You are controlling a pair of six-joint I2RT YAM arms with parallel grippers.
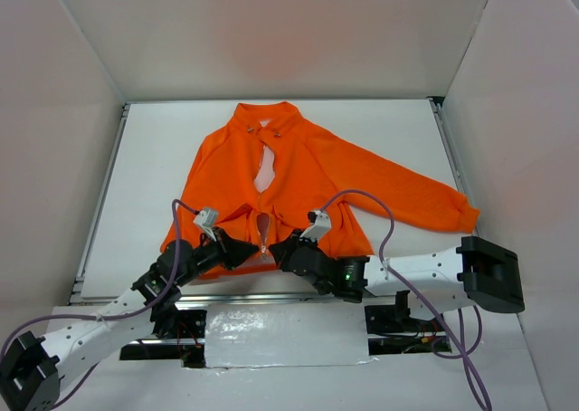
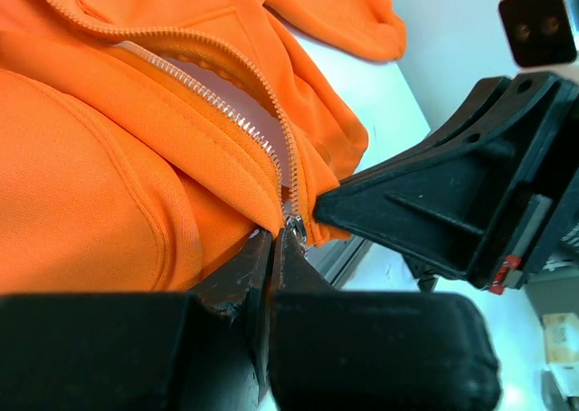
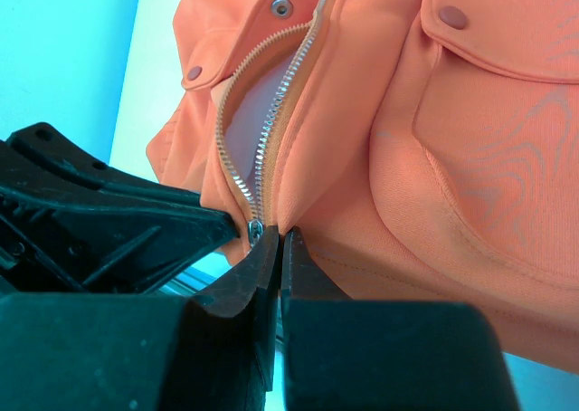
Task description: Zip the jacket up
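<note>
The orange jacket (image 1: 303, 171) lies flat on the white table, collar far, hem near. Its silver zipper (image 2: 237, 117) gapes open over the pale lining; the slider (image 2: 295, 227) sits at the hem's bottom. It also shows in the right wrist view (image 3: 256, 228). My left gripper (image 1: 251, 251) (image 2: 274, 239) is shut on the hem fabric right beside the slider. My right gripper (image 1: 276, 248) (image 3: 282, 237) is shut on the hem just on the slider's other side. The two grippers nearly touch. Whether the pull tab is between the left jaws is hidden.
The right sleeve (image 1: 434, 203) stretches out towards the right wall. White walls enclose the table on three sides. A metal rail (image 1: 271, 295) runs along the near edge under the hem, with a silver patch (image 1: 285, 334) below it. Purple cables (image 1: 384, 216) loop over the arms.
</note>
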